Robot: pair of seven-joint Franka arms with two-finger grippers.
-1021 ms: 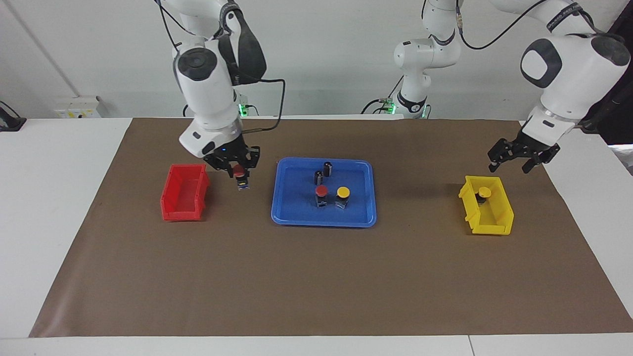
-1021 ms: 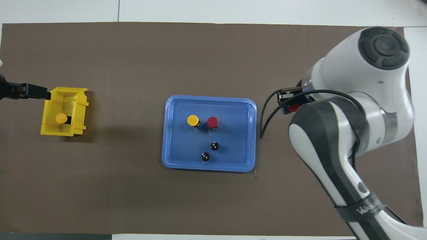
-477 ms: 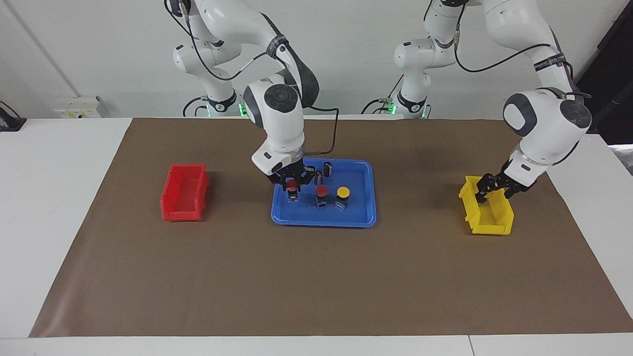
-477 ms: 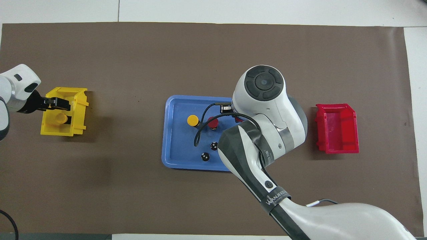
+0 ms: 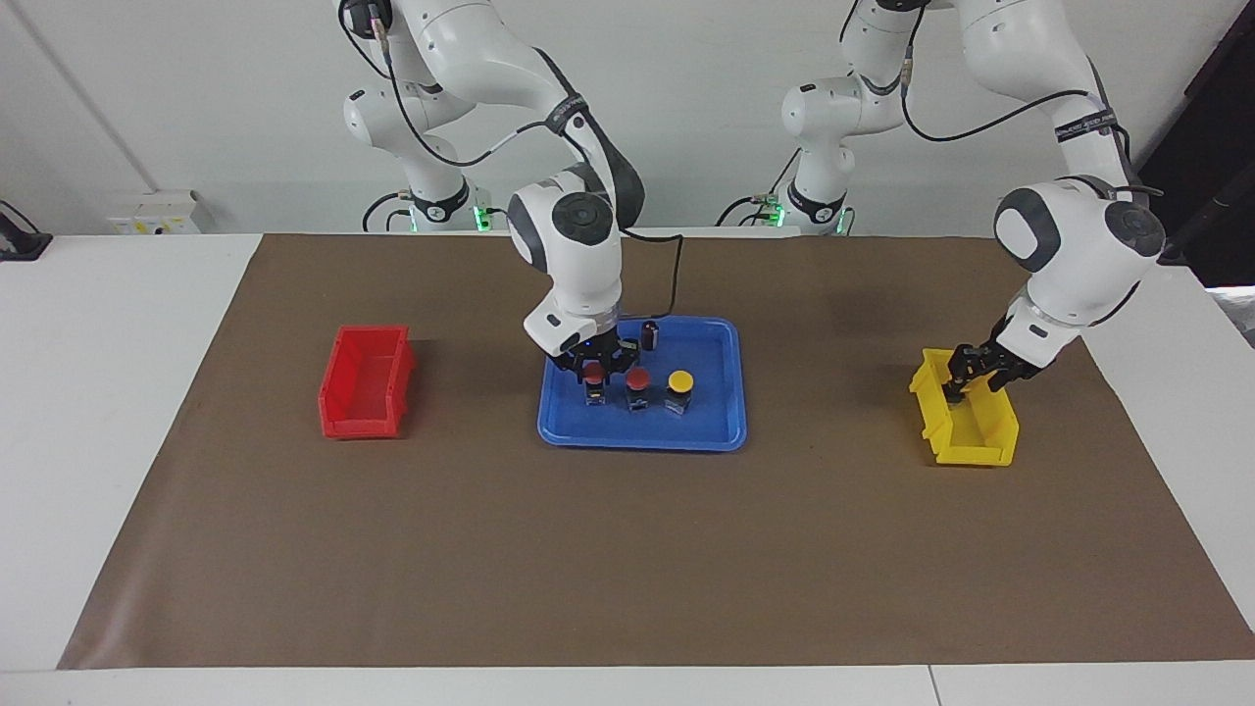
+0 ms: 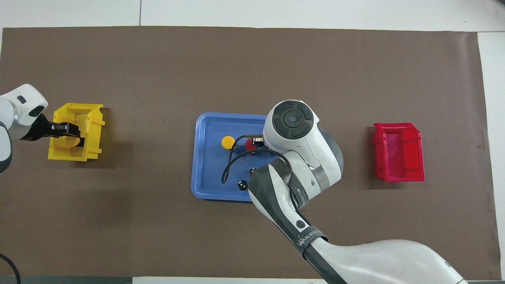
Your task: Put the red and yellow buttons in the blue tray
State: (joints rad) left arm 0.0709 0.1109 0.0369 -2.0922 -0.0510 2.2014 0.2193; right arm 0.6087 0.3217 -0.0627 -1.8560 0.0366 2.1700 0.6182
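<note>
The blue tray (image 5: 706,433) (image 6: 205,189) lies mid-table. A red button (image 5: 638,380) (image 6: 248,144) and a yellow button (image 5: 680,380) (image 6: 227,142) stand in it side by side. My right gripper (image 5: 593,369) is low inside the tray, shut on a second red button (image 5: 593,373) beside them; from overhead the arm hides both. My left gripper (image 5: 966,378) (image 6: 71,134) is down inside the yellow bin (image 5: 971,441) (image 6: 65,154), right at another yellow button (image 6: 71,140), which the facing view hides.
Two dark cylinders (image 5: 650,333) (image 6: 242,184) stand in the tray nearer to the robots than the buttons. A red bin (image 5: 363,382) (image 6: 398,154) sits at the right arm's end of the brown mat and holds nothing.
My right gripper carried the red button from beside the red bin into the tray and lowered it. My left gripper dropped from above the yellow bin down to the yellow button.
</note>
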